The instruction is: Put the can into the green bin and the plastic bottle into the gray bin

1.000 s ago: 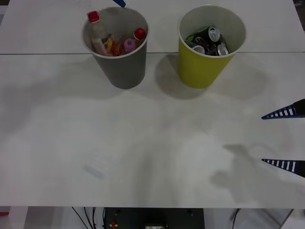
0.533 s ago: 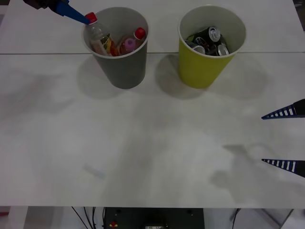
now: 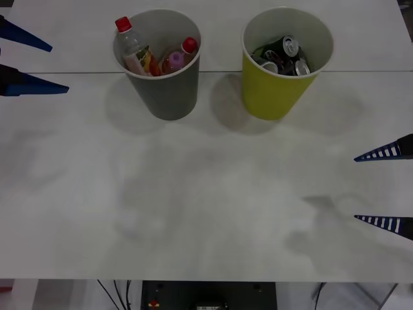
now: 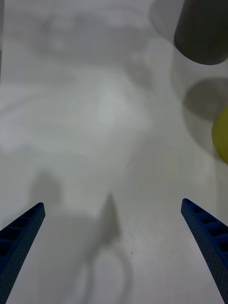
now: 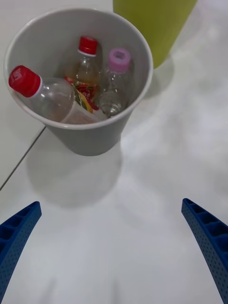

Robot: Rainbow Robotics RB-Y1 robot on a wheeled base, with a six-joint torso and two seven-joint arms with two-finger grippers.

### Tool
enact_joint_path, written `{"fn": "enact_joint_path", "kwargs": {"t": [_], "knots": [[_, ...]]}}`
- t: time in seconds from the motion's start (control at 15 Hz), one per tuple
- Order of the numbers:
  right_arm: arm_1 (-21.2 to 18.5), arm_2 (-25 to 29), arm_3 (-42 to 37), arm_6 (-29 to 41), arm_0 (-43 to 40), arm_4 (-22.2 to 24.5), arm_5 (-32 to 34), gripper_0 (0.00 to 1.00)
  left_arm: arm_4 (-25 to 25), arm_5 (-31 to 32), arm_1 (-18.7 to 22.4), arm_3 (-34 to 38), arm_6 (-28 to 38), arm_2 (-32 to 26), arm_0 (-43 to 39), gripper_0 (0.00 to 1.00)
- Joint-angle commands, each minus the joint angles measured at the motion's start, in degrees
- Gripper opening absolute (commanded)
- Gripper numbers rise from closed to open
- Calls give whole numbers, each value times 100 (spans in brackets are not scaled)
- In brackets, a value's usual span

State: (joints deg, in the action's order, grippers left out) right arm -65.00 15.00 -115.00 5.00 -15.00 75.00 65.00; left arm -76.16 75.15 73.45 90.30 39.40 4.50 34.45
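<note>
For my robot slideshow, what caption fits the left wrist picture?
Open left gripper hangs above the table beside the gray bin, where the plastic bottle leans.

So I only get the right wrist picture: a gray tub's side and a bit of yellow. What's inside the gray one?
Observer: The plastic bottle with the red cap, leaning on the rim of the gray bin beside two more bottles.
Operator: And the yellow thing?
Observer: That's the green bin, with dark cans inside.
Operator: Where's the other claw?
Observer: The left claw is open and empty, off to the gray bin's left.
</note>
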Motion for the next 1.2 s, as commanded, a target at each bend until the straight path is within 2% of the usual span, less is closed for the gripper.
{"fn": "enact_joint_path", "kwargs": {"t": [0.07,0.2,0.33,0.53,0.93,1.2], "knots": [[0,0,0,0,0,0,0,100,-13,219,-41,611,-785,-995,-1230,100],[0,0,0,0,0,0,0,100,57,465,-146,770,-1268,-1452,-1784,100],[0,0,0,0,0,0,0,100,66,658,-472,981,-1839,-1979,-2452,100],[0,0,0,0,0,0,0,100,-31,869,-858,1271,-2543,-2410,-3128,100],[0,0,0,0,0,0,0,100,-83,896,-1104,1350,-3905,-2445,-3823,100],[0,0,0,0,0,0,0,100,-83,614,-1289,1561,-4300,-2524,-4341,100]]}}
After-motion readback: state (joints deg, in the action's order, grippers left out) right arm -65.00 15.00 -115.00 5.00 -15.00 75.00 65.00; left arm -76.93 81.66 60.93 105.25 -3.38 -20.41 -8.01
